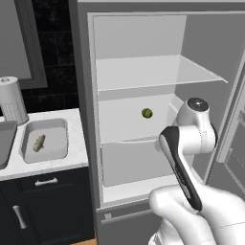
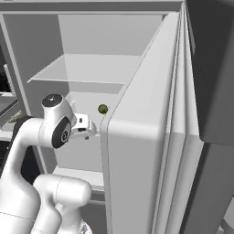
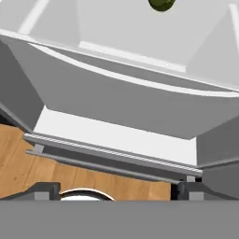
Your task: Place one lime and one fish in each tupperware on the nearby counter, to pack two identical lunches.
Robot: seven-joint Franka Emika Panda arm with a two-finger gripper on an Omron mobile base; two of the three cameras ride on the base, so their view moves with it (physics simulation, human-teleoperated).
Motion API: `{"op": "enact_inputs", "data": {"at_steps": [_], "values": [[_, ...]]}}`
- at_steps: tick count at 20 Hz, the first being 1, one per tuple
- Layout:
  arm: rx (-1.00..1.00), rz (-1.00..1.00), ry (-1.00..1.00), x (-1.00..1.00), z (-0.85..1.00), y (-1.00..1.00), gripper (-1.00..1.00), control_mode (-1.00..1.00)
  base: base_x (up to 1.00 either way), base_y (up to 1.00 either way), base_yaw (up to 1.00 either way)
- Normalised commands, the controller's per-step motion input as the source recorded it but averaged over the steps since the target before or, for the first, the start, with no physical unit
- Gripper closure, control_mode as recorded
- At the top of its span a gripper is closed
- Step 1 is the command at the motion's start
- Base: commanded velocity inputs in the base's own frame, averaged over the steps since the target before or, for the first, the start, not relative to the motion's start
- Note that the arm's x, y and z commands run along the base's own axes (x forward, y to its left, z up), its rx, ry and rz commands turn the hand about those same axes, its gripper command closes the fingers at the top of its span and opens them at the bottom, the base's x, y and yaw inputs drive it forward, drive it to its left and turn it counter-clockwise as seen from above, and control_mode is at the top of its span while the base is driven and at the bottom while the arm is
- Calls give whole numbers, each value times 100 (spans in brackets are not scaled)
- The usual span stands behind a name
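The arm bends at the elbow, its hand [image 2: 84, 126] angled downward at the open fridge [image 1: 139, 76], fingers [image 3: 46, 190] spread wide and holding nothing. Beyond, at 12 o'clock, a lime [image 1: 147, 113] sits on the middle shelf [image 1: 119, 119]. Far left, at 9 o'clock, a tub [image 1: 45, 141] on the surface [image 1: 79, 158] holds what looks like a fish [image 1: 39, 142].

The white arm [image 1: 191, 158] rises bent at the elbow before the open fridge [image 1: 139, 72], its gripper [image 3: 112, 189] angled downward, jaws spread wide, holding nothing.
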Motion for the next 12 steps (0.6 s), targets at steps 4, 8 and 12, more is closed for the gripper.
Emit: {"op": "enact_inputs", "data": {"at_steps": [4, 8, 12], "values": [[0, 0, -14, 96, -1, 0, -100, -100, 0, 0, 0], [0, -4, -17, 63, -7, 0, -100, -100, 0, 0, 0], [4, -13, -10, 61, 0, 0, -100, -100, 0, 0, 0]]}}
